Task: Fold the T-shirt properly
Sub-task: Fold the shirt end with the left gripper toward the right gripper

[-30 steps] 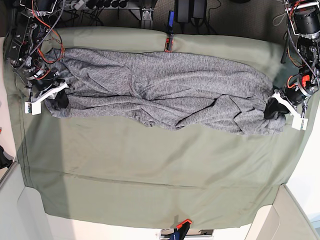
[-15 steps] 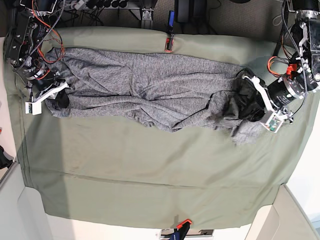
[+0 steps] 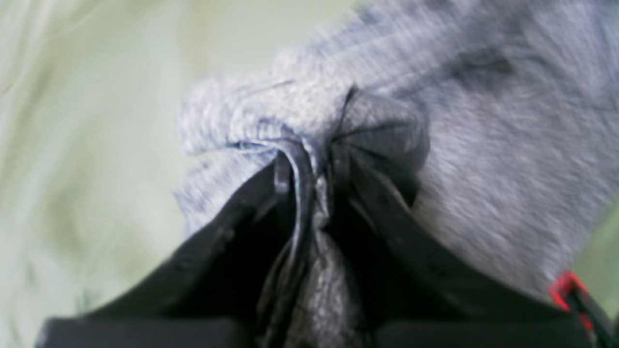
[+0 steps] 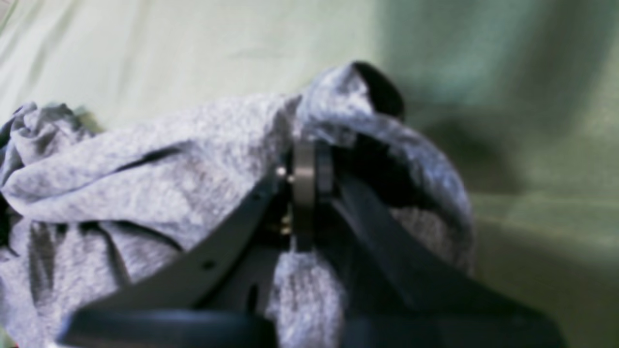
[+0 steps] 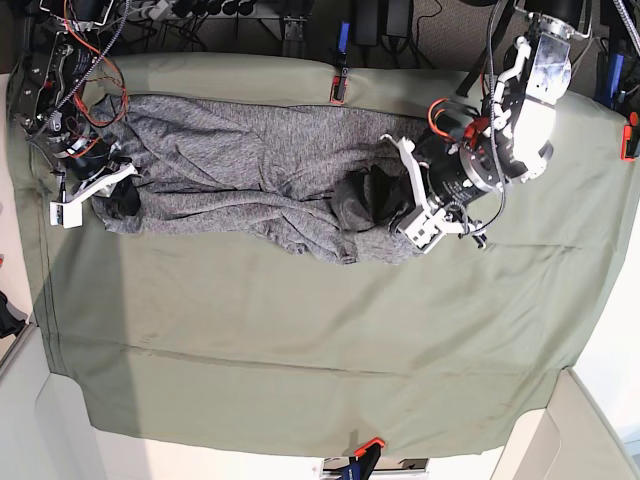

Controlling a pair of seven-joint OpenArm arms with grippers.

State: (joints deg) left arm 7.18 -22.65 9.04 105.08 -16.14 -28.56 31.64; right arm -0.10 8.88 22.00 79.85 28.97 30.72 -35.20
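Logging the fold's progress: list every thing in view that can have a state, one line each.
T-shirt: bunched and wrinkled, one end doubled over toward its middle, not yet neatly folded.
Left claw: over the shirt's middle, fabric between its jaws.
Right claw: shut on the shirt's other end.
Table cloth: spread flat, lightly creased.

T-shirt (image 5: 240, 165): mottled grey knit, soft, matt | table cloth (image 5: 300, 330): smooth olive fabric, matt

T-shirt (image 5: 250, 170) bunched on green cloth (image 5: 300, 340); left hand (image 5: 385, 200) at folded-over end, right hand (image 5: 105, 185) at other end.
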